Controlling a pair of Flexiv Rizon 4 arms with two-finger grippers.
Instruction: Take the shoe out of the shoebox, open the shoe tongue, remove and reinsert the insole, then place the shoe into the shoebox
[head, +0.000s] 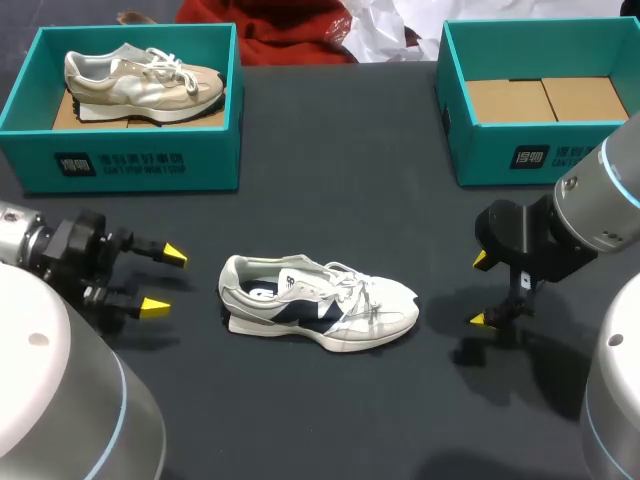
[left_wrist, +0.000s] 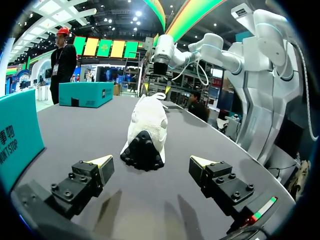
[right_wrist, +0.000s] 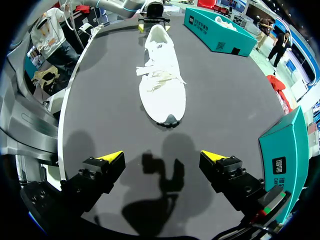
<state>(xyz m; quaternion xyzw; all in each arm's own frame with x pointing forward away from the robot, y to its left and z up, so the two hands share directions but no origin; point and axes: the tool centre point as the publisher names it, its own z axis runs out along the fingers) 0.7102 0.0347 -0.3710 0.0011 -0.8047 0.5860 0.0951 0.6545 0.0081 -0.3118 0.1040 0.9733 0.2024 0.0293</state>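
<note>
Left tool (head: 165, 281) (wedge-tipped), possibly mesh shoe (head: 320, 305)

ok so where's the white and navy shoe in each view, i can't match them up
head view: white and navy shoe at the table's middle, between left pincer and right pincer, touching neither.
left wrist view: shoe ahead of the left pincer, heel toward it.
right wrist view: shoe ahead of the right pincer, toe toward it.
shared landmark: teal shoebox holding the beige shoe; beside the left pincer, beyond the shoe.
</note>
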